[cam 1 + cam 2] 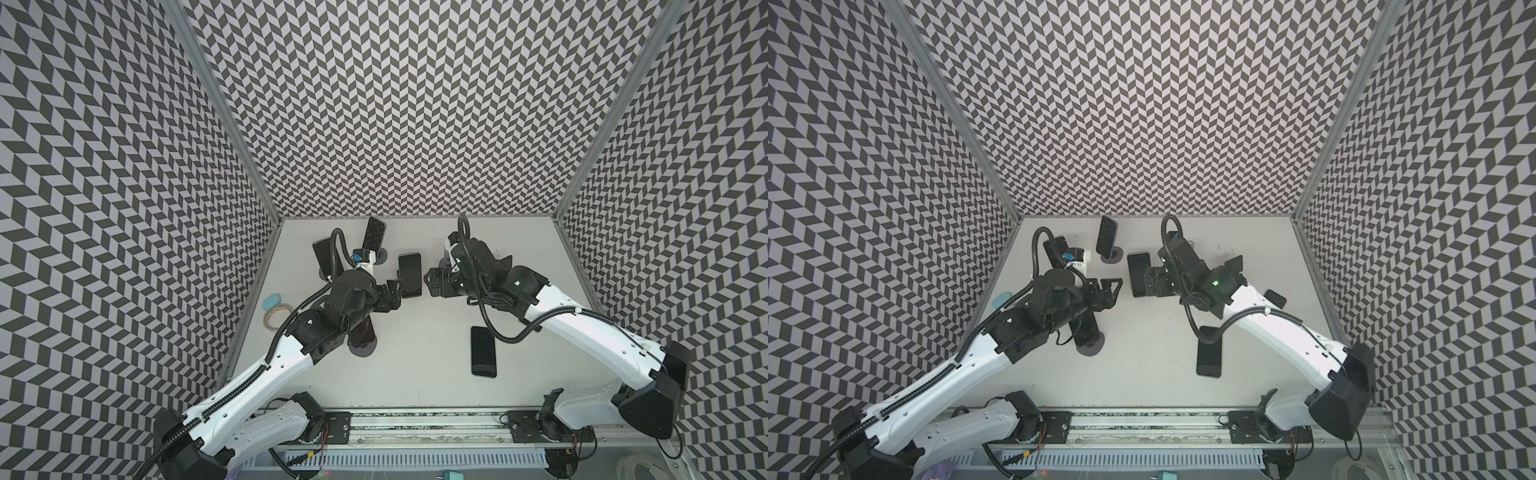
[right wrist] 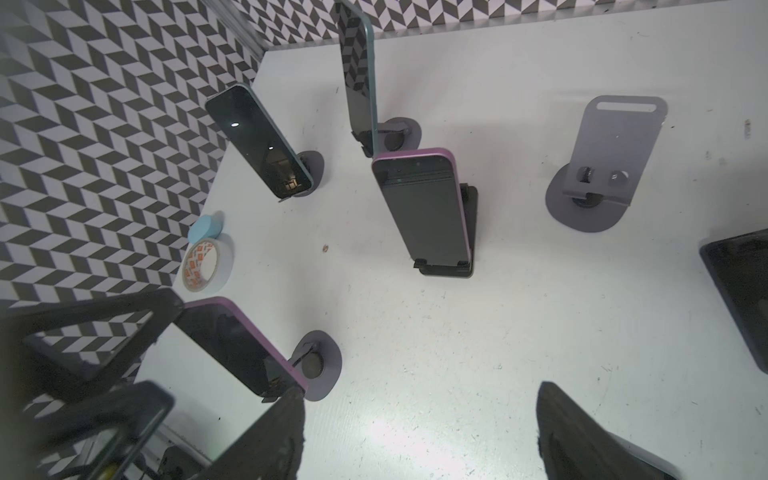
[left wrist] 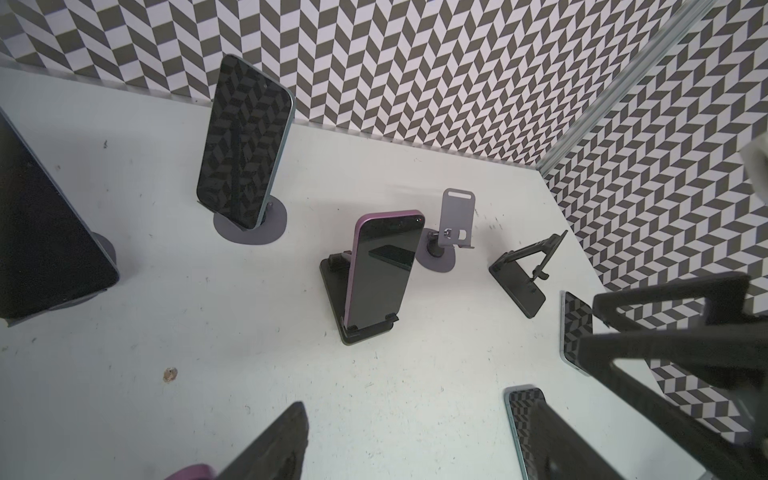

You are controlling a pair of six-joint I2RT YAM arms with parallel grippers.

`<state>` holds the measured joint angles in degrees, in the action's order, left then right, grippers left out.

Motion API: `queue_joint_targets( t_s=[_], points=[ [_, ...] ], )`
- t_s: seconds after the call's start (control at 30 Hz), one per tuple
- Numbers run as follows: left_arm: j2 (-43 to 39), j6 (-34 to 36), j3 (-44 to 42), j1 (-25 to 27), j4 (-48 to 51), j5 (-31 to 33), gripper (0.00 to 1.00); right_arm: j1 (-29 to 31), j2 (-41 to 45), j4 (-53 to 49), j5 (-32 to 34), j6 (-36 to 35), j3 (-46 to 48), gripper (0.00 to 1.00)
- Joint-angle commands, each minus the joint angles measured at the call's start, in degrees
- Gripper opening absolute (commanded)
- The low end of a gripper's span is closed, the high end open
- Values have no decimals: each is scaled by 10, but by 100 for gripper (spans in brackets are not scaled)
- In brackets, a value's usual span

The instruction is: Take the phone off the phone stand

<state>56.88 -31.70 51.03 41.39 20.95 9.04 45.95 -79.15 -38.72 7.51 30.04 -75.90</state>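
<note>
A purple-edged phone leans upright on a black folding phone stand in the middle of the table. The wrist views show the same phone resting on the stand's two front lips. My left gripper hovers just to the phone's left, open, with nothing between its fingers. From the phone's right, my right gripper faces it, open as well. Neither gripper touches the phone.
Other phones stand on round grey stands at the back, at the left and under the left arm. Two phones lie flat. An empty grey stand, an empty black stand and a tape roll are nearby.
</note>
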Motion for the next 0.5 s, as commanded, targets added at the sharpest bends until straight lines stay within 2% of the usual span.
queue_joint_targets(
  t_s=[0.0,0.17,0.47],
  points=[
    [-5,-7,0,3,6,-9,84,2,15,66,-11,5,11,85],
    [3,6,16,3,9,-9,85,5,-7,65,-23,-4,-2,85],
    [41,70,54,-24,29,9,86,6,-26,153,-6,-14,29,89]
  ],
)
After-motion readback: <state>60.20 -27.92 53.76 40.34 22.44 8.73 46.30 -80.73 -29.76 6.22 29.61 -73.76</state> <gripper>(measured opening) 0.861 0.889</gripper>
